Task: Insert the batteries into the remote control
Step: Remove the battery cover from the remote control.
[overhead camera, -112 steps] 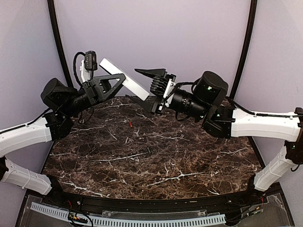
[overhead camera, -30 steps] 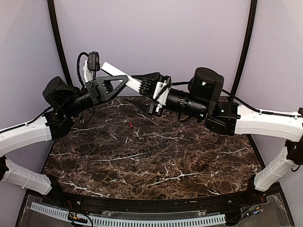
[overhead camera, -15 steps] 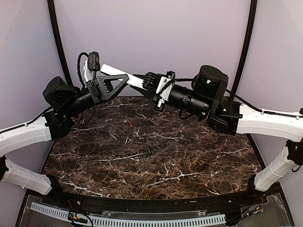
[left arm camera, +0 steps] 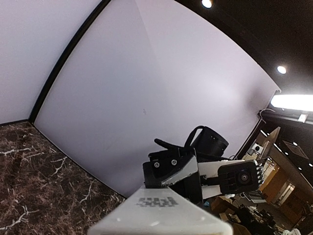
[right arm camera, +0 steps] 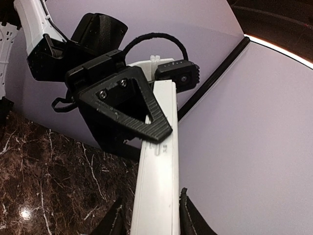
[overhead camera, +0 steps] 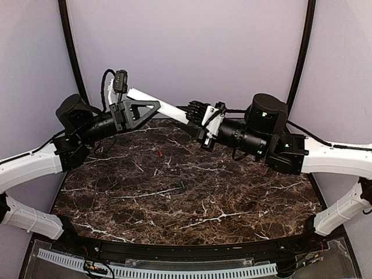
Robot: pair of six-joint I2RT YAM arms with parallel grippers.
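The remote control (overhead camera: 173, 110), a long, smooth white plastic bar with square edges, is hanging tilted in the air over the far side of the desk (overhead camera: 232, 197), whose top is dark brown marble with white veins. The left arm (overhead camera: 35, 165) is reaching up and to the right, with the ribbed black triangular left jaws clamped partway along the bar. The right arm (overhead camera: 325, 157) is stretching leftward, nearly level. The right jaws are hugging the bar's lower end on both sides, though I cannot tell whether they are squeezing it. A tiny red-orange battery (overhead camera: 160, 152) and a dark battery (overhead camera: 182, 186) are lying on the marble, well apart from the bar.
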